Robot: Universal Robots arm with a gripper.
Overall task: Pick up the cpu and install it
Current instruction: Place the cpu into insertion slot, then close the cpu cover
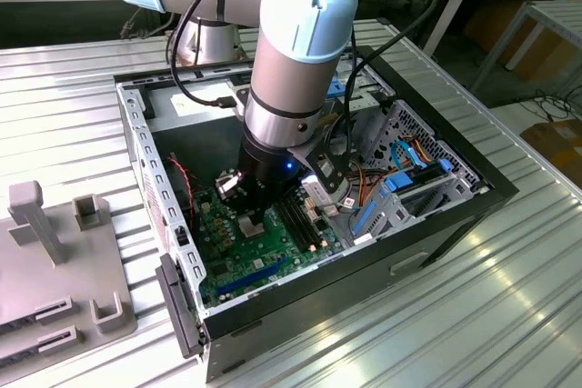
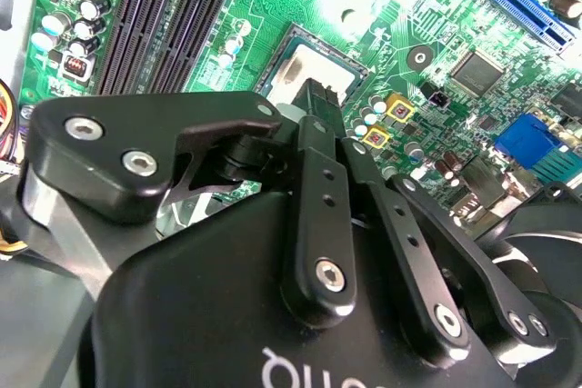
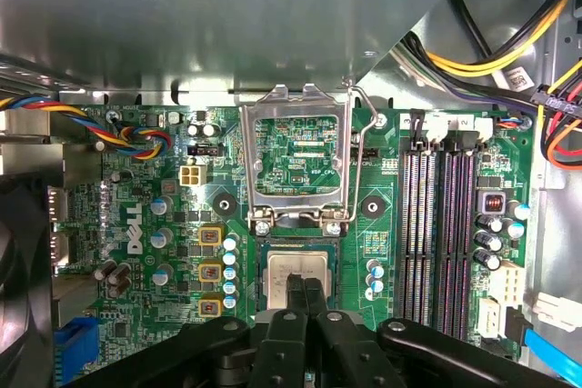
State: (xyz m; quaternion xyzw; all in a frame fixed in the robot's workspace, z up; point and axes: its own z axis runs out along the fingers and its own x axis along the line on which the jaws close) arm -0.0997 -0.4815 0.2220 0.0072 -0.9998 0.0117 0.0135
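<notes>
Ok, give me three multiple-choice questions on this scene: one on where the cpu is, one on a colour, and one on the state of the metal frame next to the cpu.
1. Where is the cpu?
A. Lying outside the computer case
B. Seated on the board, under the gripper
C. On top of the memory slots

2. What colour is the board?
A. Red
B. Green
C. White

3. The hinged metal frame is:
A. Swung up, open
B. Clamped down over the cpu
C. Held in the jaws

Answers:
1 B: in the first wrist view the pale square sits on the board at the gripper's tip.
2 B: both wrist views show a green board.
3 A: the frame stands raised beyond the cpu, leaving it uncovered.
</notes>
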